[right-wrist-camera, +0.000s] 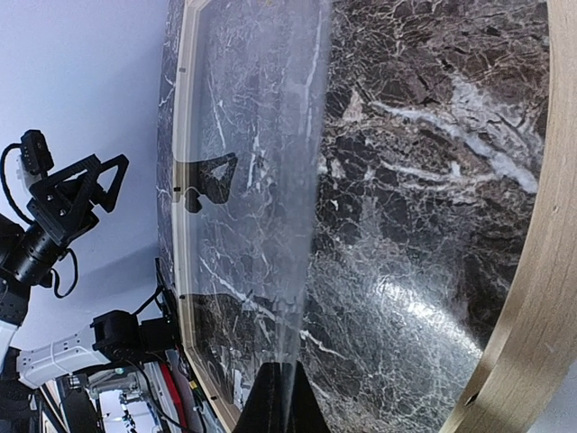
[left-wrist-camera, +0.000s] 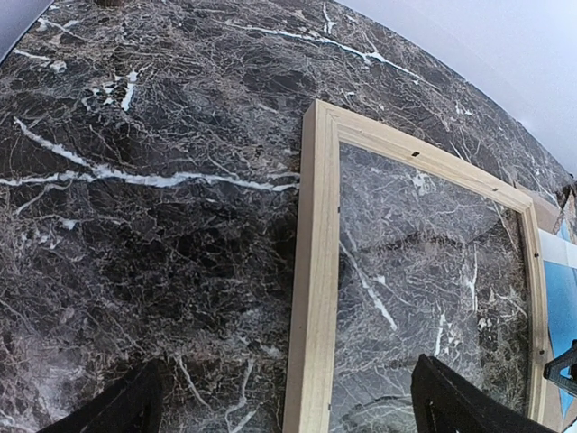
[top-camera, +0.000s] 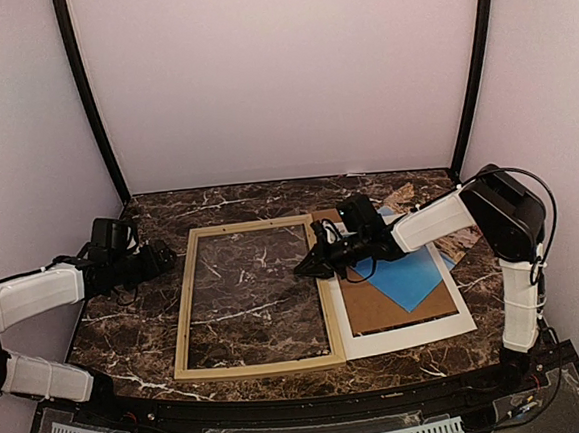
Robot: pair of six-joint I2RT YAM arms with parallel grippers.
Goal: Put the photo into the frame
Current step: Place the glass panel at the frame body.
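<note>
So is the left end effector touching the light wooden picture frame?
Apart. In the left wrist view, the open left end effector has its fingers either side of the light wooden rectangular picture frame, with dark marble table showing between.

A dark, white-veined marble tabletop carries a white rectangular mat border near its right edge. Under the mat lies a brown cardboard backing board, and a glossy blue sheet rests askew on that.

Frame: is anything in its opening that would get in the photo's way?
Yes: a clear pane spans the opening of the frame, its right edge pinched in the shut right gripper. Nothing else visible lies there.
</note>
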